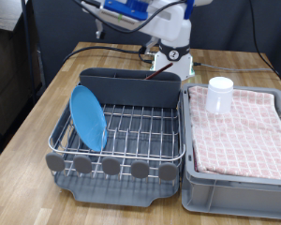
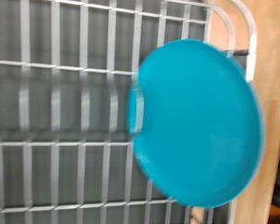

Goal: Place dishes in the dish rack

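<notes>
One blue plate [image 1: 87,116] stands on edge in the rack [image 1: 131,131], near its left end. One white cup [image 1: 219,95] sits on the bin's [image 1: 236,178] checked cloth [image 1: 242,133]. Gripper [image 1: 124,41] hangs over the rack; jaws open.

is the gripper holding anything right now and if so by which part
No: the gripper's fingers are wide open. The blue plate stands on edge in the dish rack; the white cup rests on the checked cloth.

Plate [image 1: 87,118] stands on edge in dish rack [image 1: 131,131], toward exterior view's left. Utensil box [image 1: 131,87] behind. Bin [image 1: 239,173] right of rack; cup [image 1: 219,95] on cloth [image 1: 244,136] inside.
</notes>
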Robot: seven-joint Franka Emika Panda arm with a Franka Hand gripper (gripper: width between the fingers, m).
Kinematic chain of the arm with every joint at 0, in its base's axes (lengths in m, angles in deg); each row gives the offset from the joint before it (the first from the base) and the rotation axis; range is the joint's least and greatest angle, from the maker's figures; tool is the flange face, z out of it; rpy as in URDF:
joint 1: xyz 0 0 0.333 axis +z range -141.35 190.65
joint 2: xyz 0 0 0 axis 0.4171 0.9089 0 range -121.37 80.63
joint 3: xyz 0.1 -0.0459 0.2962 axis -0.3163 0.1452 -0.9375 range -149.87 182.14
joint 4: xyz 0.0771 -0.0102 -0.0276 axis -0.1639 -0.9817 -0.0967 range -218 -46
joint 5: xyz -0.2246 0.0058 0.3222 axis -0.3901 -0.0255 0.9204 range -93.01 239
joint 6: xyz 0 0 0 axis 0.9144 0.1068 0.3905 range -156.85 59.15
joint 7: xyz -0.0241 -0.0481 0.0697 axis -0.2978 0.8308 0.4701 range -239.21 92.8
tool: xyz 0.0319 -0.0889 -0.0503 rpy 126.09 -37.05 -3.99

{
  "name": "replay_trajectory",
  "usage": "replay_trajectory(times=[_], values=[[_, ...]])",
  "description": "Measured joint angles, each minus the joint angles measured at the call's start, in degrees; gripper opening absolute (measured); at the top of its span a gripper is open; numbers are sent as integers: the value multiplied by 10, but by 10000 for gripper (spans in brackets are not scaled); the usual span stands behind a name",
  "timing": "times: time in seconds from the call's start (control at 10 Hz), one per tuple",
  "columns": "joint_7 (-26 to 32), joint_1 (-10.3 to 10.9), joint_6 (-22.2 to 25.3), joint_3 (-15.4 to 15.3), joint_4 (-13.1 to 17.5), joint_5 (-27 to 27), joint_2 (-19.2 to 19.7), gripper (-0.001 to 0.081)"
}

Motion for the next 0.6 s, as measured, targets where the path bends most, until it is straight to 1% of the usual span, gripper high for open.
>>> replay_trajectory(times=[0.2,0.3,0.5,0.6], values=[[-18,16,57,-24,27,34,0,803],[-33,23,74,-37,37,41,0,803],[-60,38,95,-62,53,58,1,803],[-80,45,114,-74,63,67,1,803]])
